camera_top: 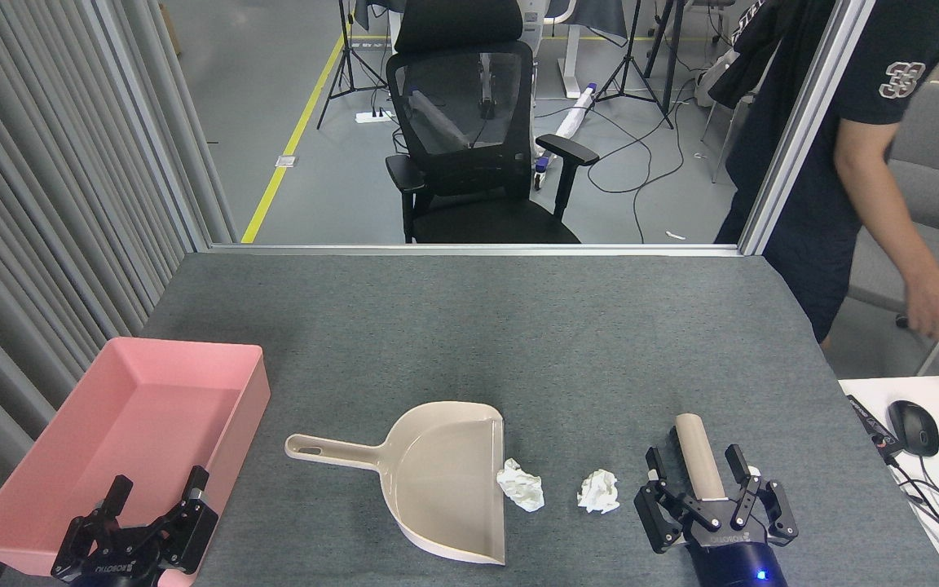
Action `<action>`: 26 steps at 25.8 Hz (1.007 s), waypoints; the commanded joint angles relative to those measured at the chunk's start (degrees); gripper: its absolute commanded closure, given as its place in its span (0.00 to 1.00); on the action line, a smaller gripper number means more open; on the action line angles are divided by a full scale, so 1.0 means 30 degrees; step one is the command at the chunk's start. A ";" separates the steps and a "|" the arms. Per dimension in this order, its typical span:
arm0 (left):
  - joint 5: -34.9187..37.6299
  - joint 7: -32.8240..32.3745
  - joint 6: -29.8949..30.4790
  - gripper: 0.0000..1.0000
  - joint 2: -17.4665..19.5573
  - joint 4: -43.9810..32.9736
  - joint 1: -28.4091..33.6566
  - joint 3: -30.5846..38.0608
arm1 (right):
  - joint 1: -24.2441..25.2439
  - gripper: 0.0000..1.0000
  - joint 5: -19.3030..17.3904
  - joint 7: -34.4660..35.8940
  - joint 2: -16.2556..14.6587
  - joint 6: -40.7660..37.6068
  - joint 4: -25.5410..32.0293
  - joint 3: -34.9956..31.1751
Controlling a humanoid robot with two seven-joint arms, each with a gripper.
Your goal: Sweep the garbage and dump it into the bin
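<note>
Lying on the grey table [518,326] are two small balls of crumpled white tissue. One ball [520,484] sits right at the open lip of the dustpan [437,481], touching or nearly touching its straight front edge. The other ball [598,492] rests just to the right of the first, apart from it, between the dustpan and the right gripper [699,481]. Both are creased and irregular, far smaller than the pan.

The dustpan is beige, lying flat with its mouth to the right and its long handle pointing left toward the bin [217,440]. The bin is a shallow pink rectangular tray with low sloping walls, at the table's left edge, well apart from the tissue.

The right gripper hovers open above a brush [699,456], whose beige cylindrical handle lies on the table with dark bristles showing on its left. The left gripper [156,499] hovers over the bin's near corner with fingers spread and nothing between them.

A person [853,155] stands beyond the table's right side, near an office chair [469,139].
</note>
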State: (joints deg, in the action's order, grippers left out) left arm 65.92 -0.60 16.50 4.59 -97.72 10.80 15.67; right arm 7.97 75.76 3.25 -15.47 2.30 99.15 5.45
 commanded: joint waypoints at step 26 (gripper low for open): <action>-0.9200 -0.4017 0.0008 0.01 -0.0973 0.0466 -0.1929 -0.0508 | 0.1914 0.02 0.0118 -0.0028 -0.0616 0.0140 0.0174 -0.0205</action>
State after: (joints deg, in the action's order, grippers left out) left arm 44.24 -8.87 17.04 2.81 -96.06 5.01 14.21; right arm 11.67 75.81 2.62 -16.50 2.58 99.22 5.28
